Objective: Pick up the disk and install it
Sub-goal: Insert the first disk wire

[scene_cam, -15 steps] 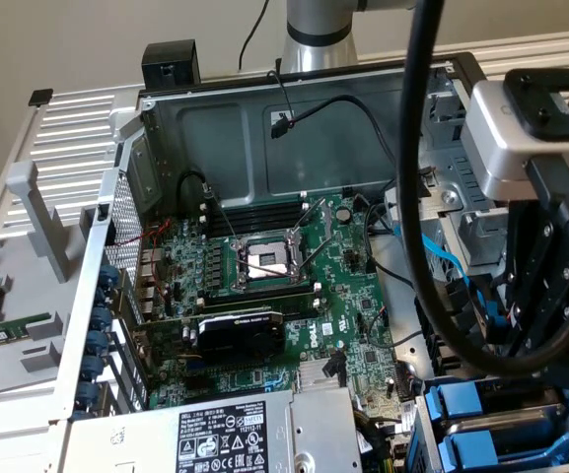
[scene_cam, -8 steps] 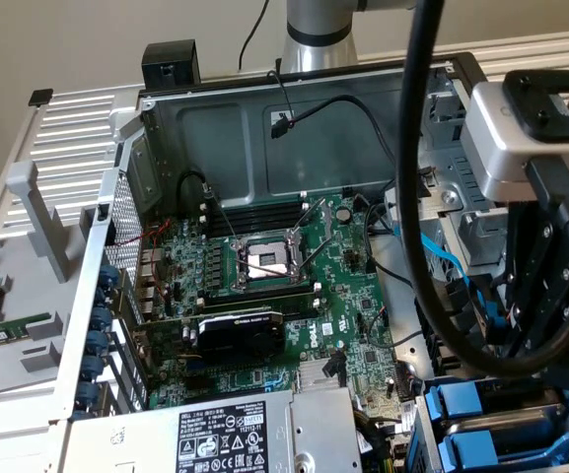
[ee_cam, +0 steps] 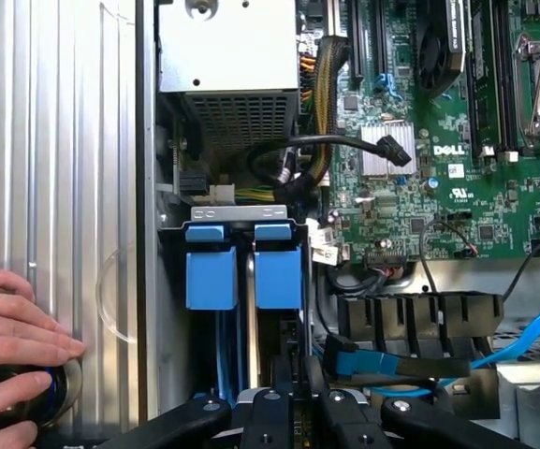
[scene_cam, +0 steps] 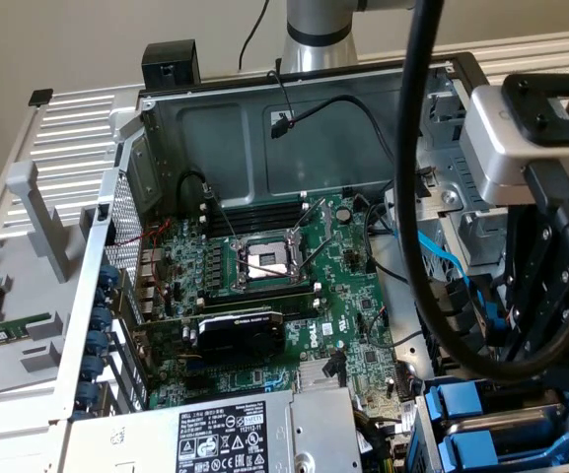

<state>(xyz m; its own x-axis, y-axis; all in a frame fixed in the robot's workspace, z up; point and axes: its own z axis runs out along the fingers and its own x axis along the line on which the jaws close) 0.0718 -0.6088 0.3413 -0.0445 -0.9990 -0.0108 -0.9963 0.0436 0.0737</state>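
The tool (ee_cam: 295, 379) is closed narrowly above the disk (ee_cam: 278, 276), which stands on edge in the drive bay just beside the motherboard (ee_cam: 438, 140), with a second blue carrier (ee_cam: 211, 276) touching its side farther from the motherboard.

Plain beige wall (scene_cam: 87, 39) behind; ribbed grey metal bench (scene_cam: 72, 118) below.

"DELL" on the motherboard (ee_cam: 457, 178)
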